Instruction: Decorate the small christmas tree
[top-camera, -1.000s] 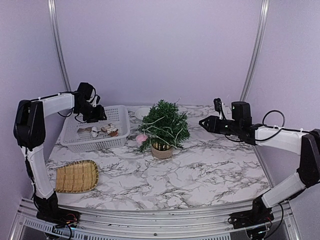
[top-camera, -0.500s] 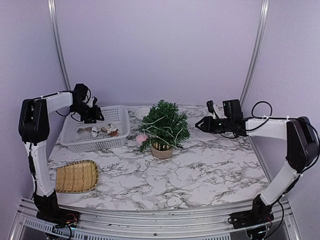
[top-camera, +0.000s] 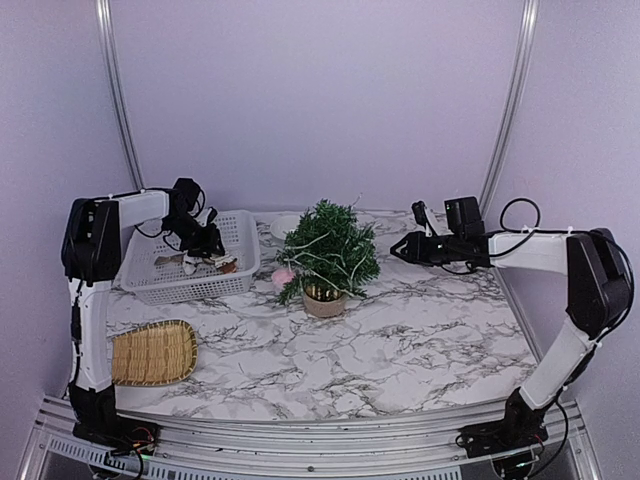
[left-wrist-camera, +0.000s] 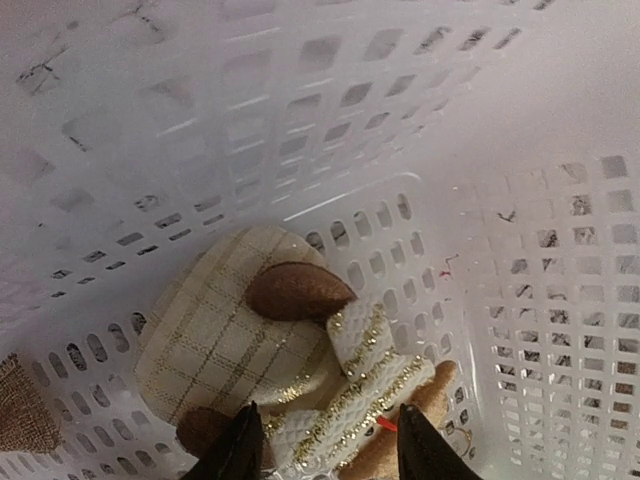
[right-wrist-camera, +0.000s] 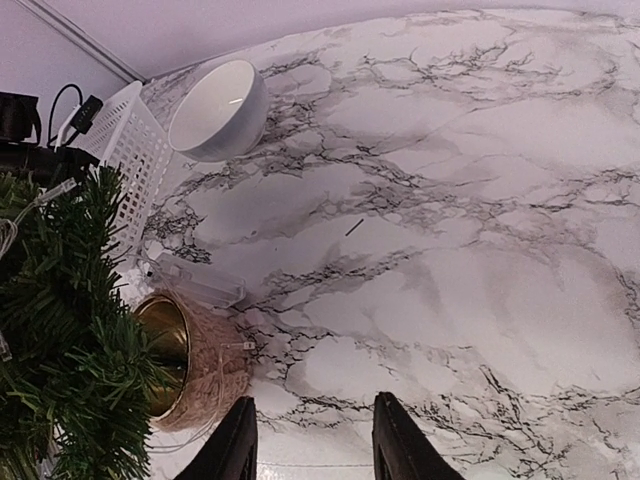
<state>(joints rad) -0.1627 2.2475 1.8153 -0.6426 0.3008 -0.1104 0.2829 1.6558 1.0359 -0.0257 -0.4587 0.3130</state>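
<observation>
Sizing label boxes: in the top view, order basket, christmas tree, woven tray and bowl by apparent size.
1. white basket and small christmas tree: too close to rank
2. woven tray
3. white bowl, partly hidden

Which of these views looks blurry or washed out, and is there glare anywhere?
Left wrist view: the basket looks washed out and soft up top; the ornaments below are sharper. Right wrist view: sharp, with a bright highlight on the white bowl. Top view: even light, slightly soft.

Perforated white plastic basket (left-wrist-camera: 520, 260); checked cloth ornament (left-wrist-camera: 215, 330) with glittery gold trim — rough twine-wrapped pot (right-wrist-camera: 215, 365), shiny gold inside; smooth marble-look table (right-wrist-camera: 450, 300).
</observation>
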